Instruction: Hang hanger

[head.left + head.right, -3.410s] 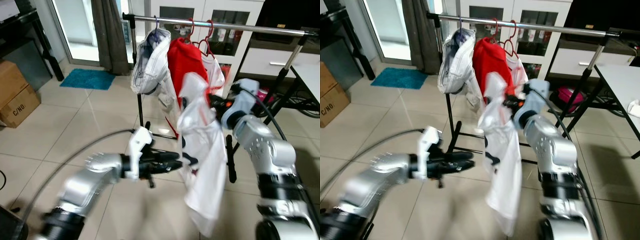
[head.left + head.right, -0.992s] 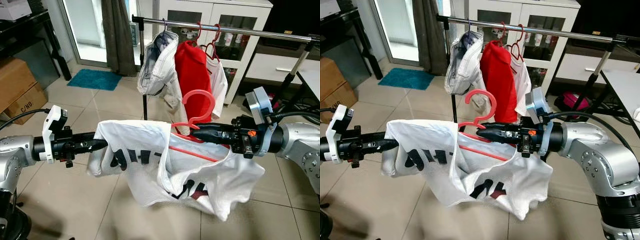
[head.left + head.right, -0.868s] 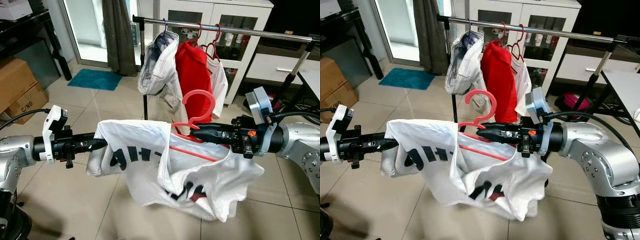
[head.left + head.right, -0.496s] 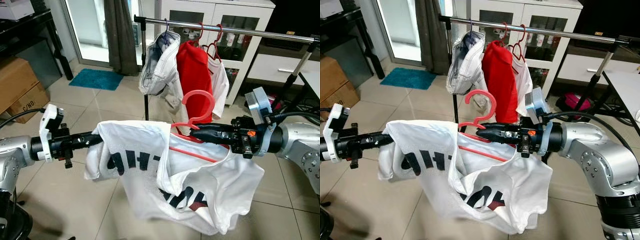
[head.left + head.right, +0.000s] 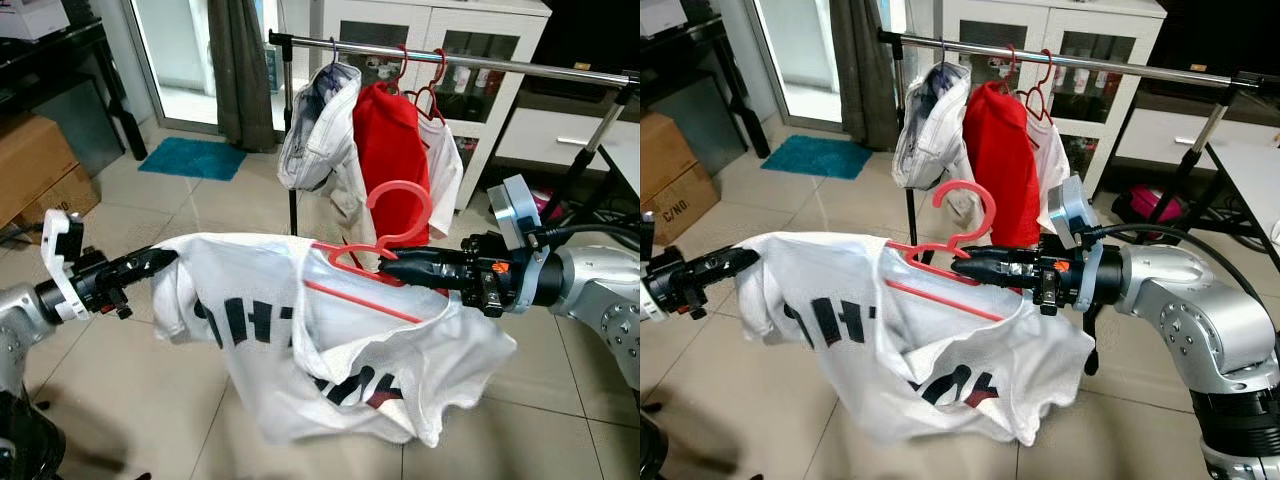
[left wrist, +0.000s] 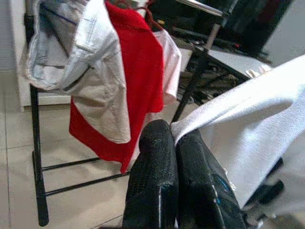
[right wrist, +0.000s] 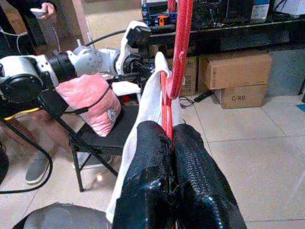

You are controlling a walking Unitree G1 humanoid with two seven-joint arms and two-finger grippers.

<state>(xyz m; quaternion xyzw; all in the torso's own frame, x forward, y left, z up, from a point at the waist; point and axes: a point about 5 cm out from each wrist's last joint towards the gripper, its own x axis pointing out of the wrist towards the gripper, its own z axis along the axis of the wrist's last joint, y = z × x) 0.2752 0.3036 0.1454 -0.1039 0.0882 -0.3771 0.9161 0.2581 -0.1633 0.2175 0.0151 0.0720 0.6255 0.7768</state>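
My right gripper (image 5: pixel 387 267) is shut on the neck of a red plastic hanger (image 5: pixel 402 208), hook upward, in front of me at chest height. A white T-shirt (image 5: pixel 340 335) with dark lettering drapes over the hanger and sags below it. My left gripper (image 5: pixel 163 259) is far out to the left, shut on the shirt's edge and stretching it sideways. The left wrist view shows white fabric (image 6: pixel 238 109) pinched between its fingers (image 6: pixel 157 162). Behind stands the clothes rail (image 5: pixel 460 58) with a pale pair of jeans, a red shirt (image 5: pixel 388 150) and a white shirt (image 5: pixel 442 175).
Cardboard boxes (image 5: pixel 35 170) sit at the left, a blue mat (image 5: pixel 190 158) by the glass door, a dark curtain (image 5: pixel 238 70) and a white cabinet (image 5: pixel 430 25) behind the rail. A table edge (image 5: pixel 625 150) is at the right. A folding chair with a pink cushion (image 7: pixel 88 102) appears in the right wrist view.
My left gripper has pulled the shirt edge further left, stretching the fabric and baring one arm of the hanger. The right gripper and hanger have moved across and slightly up.
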